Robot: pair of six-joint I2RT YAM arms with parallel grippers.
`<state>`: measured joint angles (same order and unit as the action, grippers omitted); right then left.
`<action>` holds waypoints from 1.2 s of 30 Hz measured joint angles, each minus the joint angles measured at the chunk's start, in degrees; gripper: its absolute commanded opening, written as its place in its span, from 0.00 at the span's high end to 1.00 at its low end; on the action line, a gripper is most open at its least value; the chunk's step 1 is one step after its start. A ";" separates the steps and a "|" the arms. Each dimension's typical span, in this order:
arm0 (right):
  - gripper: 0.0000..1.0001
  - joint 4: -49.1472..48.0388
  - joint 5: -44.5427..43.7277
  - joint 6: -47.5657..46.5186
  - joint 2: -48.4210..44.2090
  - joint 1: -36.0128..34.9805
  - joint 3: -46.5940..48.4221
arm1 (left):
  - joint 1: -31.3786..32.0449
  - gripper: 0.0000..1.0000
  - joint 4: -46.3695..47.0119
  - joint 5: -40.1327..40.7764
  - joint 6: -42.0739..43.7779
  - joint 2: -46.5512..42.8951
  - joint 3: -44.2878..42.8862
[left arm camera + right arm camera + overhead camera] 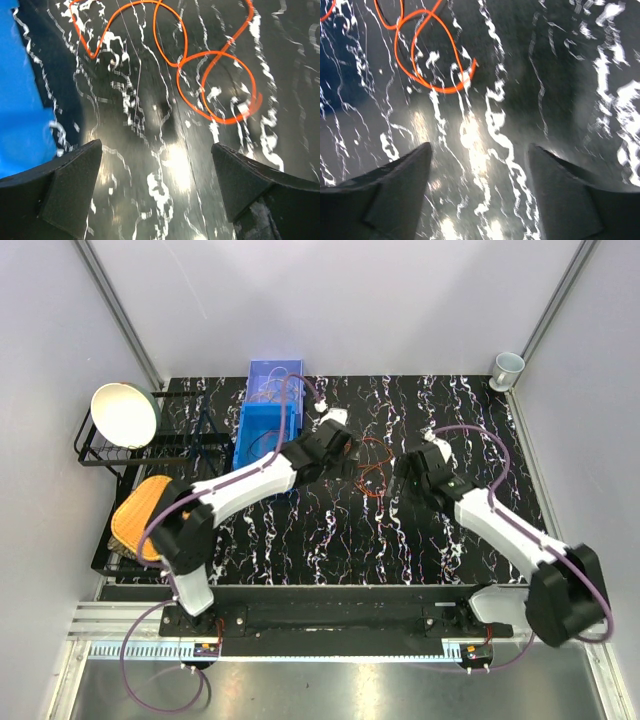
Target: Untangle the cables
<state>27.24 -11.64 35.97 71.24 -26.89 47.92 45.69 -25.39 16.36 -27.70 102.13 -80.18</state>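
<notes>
Orange cables (pixel 178 65) sit upper right before the left gripper (pixel 155 147), upper left before the right gripper (pixel 480 147); both jaws spread, empty, about equally near.

Readable writing: none could be made out in any of the three views.
Cables (pixel 178 65): lying ahead of the jaws in both wrist views, they were plain orange and showed no legible print or tags.
</notes>
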 measured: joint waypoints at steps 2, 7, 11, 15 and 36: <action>0.25 -1.64 2.45 -0.22 3.74 1.44 1.64 | 0.61 0.06 0.09 0.00 -0.57 -3.96 2.16; 0.32 -6.03 6.95 -1.14 12.74 3.06 6.60 | 1.66 0.06 0.20 0.11 -1.60 -16.13 7.39; 0.40 -8.39 9.11 -1.92 17.75 4.04 9.31 | 1.73 0.06 0.17 0.26 -2.16 -22.05 9.68; 0.45 -9.97 10.91 -2.73 22.16 5.88 11.67 | 1.77 0.06 0.20 0.81 -2.23 -24.94 11.39; 1.00 -11.15 14.75 -6.69 35.34 6.82 17.77 | 1.77 0.06 0.24 1.01 -2.21 -26.05 14.21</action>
<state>16.10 3.11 29.28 106.59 -20.08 65.69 47.46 -25.15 17.37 -29.91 76.07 -65.98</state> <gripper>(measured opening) 0.030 0.943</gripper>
